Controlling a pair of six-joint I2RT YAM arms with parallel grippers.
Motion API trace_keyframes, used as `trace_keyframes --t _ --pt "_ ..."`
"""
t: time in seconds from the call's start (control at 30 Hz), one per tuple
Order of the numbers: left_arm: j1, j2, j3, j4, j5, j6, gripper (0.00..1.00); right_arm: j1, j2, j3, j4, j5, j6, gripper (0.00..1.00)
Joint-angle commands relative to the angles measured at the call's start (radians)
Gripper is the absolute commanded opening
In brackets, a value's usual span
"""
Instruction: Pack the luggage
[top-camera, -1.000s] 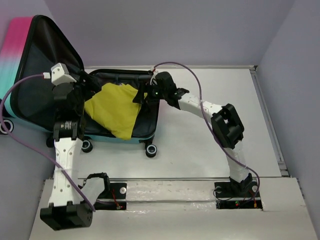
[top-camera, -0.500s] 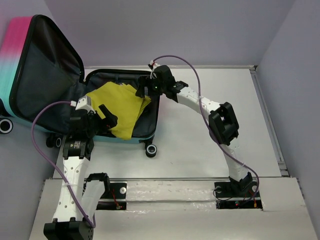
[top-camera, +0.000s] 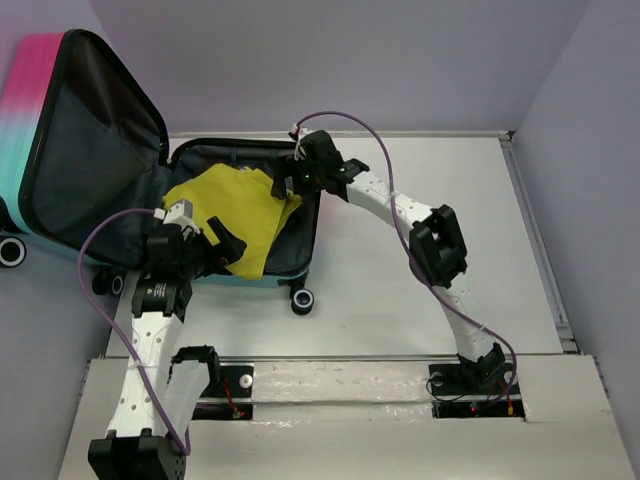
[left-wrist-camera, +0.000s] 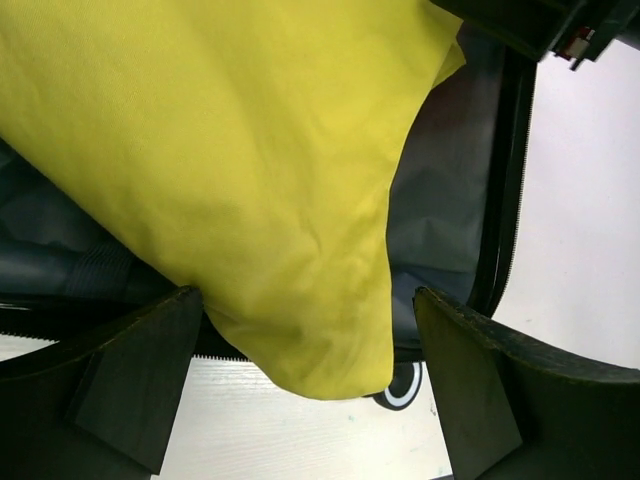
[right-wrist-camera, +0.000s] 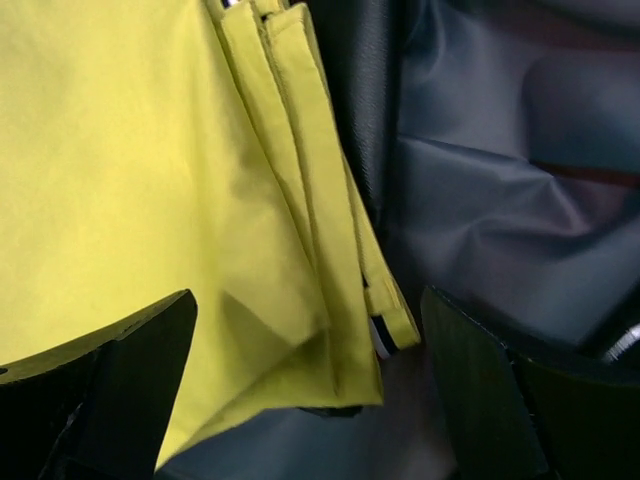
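On the white table (top-camera: 400, 290) between lavender walls (top-camera: 350, 60), luggage (top-camera: 90, 130) lies open, both jaws released.

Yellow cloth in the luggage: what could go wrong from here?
1. A corner of the yellow cloth hangs over the near rim of the luggage, across the zipper; closing the lid could pinch it.
2. The left gripper and right gripper are both open, holding nothing; a tuck with the left one might drag the cloth out instead.

Lavender walls (top-camera: 350, 60), white table (top-camera: 360, 295)
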Motion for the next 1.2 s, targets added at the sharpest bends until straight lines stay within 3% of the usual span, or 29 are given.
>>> trace_keyframes --t 0.0,0.13,0.43,0.5,0.53,0.6,0.63,0.7,0.73,0.93,1.17 --pt "-0.005 0.012 0.012 0.064 0.044 0.006 0.99 0.006 0.112 0.107 -0.079 -0.051 -0.021 1.0" --pt "-0.008 0.024 0.001 0.084 0.063 0.007 0.99 0.006 0.181 0.19 -0.091 -0.132 -0.004 1.0" --pt "-0.013 0.045 -0.01 0.107 0.088 0.021 0.99 0.006 0.255 0.317 -0.114 -0.145 -0.004 0.97" --pt "-0.014 0.042 -0.014 0.112 0.099 0.021 0.99 0.006 0.261 0.322 -0.117 -0.159 -0.007 0.88" --pt "-0.014 0.042 -0.017 0.115 0.102 0.021 0.99 0.006 0.258 0.313 -0.12 -0.171 -0.013 0.75" --pt "-0.016 0.042 -0.025 0.124 0.117 0.019 0.99 0.006 0.243 0.299 -0.12 -0.174 -0.021 0.58" --pt "-0.016 0.044 -0.025 0.13 0.122 0.015 0.99 0.006 0.236 0.293 -0.117 -0.168 -0.028 0.38" --pt "-0.016 0.047 -0.027 0.144 0.131 0.015 0.99 0.006 0.213 0.297 -0.114 -0.144 -0.038 0.15" --pt "-0.016 0.05 -0.028 0.149 0.136 0.015 0.99 0.006 0.204 0.3 -0.087 -0.134 -0.038 0.11" --pt "-0.022 0.076 -0.043 0.193 0.159 0.001 0.99 0.006 0.154 0.374 0.045 -0.044 -0.048 0.07" --pt "-0.028 0.081 -0.042 0.202 0.151 -0.005 0.99 -0.013 0.177 0.475 0.125 -0.071 -0.073 0.07"
